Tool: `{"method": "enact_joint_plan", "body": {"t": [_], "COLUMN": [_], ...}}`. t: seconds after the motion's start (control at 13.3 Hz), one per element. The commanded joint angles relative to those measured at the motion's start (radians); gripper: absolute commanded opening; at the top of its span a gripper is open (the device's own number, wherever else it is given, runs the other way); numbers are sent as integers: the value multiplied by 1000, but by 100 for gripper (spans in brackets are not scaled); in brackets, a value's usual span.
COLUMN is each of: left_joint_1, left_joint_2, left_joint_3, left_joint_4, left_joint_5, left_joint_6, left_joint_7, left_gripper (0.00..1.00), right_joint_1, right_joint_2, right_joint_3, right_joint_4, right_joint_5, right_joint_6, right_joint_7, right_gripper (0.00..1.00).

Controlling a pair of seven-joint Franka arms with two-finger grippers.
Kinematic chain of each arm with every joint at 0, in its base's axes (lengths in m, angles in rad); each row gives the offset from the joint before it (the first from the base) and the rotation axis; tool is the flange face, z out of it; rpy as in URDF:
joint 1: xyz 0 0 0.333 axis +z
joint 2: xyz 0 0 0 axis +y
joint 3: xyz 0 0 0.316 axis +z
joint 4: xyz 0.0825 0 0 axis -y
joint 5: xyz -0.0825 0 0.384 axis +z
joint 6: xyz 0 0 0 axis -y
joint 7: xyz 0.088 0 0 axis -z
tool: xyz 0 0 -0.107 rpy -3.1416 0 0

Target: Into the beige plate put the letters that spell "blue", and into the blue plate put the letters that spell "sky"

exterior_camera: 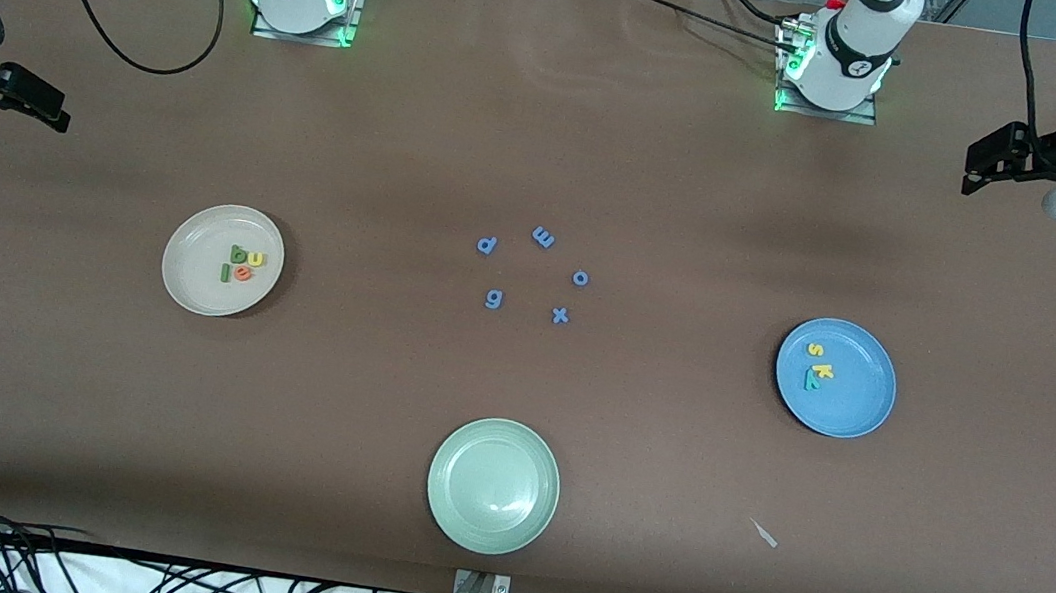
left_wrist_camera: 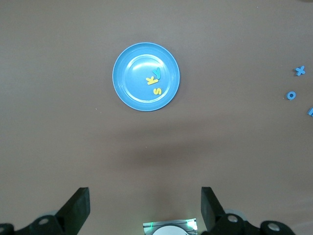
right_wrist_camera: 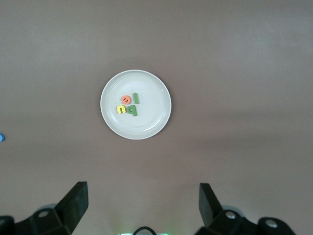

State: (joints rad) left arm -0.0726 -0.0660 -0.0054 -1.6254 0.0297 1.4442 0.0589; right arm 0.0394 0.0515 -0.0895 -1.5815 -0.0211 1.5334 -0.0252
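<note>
The beige plate [exterior_camera: 187, 280] lies toward the right arm's end of the table and holds the green b [exterior_camera: 237, 253], yellow u [exterior_camera: 256, 259], orange e [exterior_camera: 243, 274] and green l [exterior_camera: 224, 273]. The blue plate [exterior_camera: 857, 403], toward the left arm's end, holds the yellow s [exterior_camera: 814, 349], yellow k [exterior_camera: 824, 370] and teal y [exterior_camera: 812, 382]. My right gripper [right_wrist_camera: 143, 203] hangs open high over the table's edge, looking down on the beige plate [right_wrist_camera: 146, 122]. My left gripper [left_wrist_camera: 145, 205] is likewise open and raised, with the blue plate [left_wrist_camera: 132, 83] well below it. Neither gripper holds anything.
Periwinkle letters p [exterior_camera: 487, 245], m [exterior_camera: 543, 236], o [exterior_camera: 580, 278], g [exterior_camera: 493, 299] and x [exterior_camera: 561, 316] lie in a loose ring at mid-table. A pale green plate [exterior_camera: 493, 486] sits nearer the front camera. A small white scrap [exterior_camera: 765, 533] lies beside it.
</note>
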Motion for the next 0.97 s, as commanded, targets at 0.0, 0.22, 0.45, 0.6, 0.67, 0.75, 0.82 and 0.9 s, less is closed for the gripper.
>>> {"method": "enact_joint_plan", "body": {"t": [0.0,0.22,0.45,0.6,0.67,0.75,0.82,0.9], "left_joint_1": [-4,-4,-4,-4,-6,-6,-6,-6], "left_joint_2": [12,12,12,12,12,12,12,12], "left_joint_3": [1,1,1,1,-1,-1,-1,-1], "left_joint_4": [30,30,30,32,32,30,30,30], "left_joint_5": [1,-1,-1,-1,-1,-1,-1,-1], "left_joint_6": [-25,-25,-25,-25,-25,-25,-25,-25], "left_joint_7": [-11,-11,-11,-11,-13,-13,-13,-13], "left_gripper": [100,100,100,100,100,100,100,100], "right_joint_1": [-13,-13,-13,-12,-12,-10,-10,-10], "right_joint_2": [11,11,13,13,13,13,13,13], "right_joint_3": [14,14,16,17,17,19,19,17], "right_joint_4": [20,20,20,20,20,20,20,20], "right_joint_5": [-5,-5,-3,-3,-3,-3,-3,-2], "right_joint_6": [1,2,16,16,16,16,16,16], "right_joint_7": [8,10,16,18,19,19,18,18], "right_gripper": [100,100,100,100,100,100,100,100]}}
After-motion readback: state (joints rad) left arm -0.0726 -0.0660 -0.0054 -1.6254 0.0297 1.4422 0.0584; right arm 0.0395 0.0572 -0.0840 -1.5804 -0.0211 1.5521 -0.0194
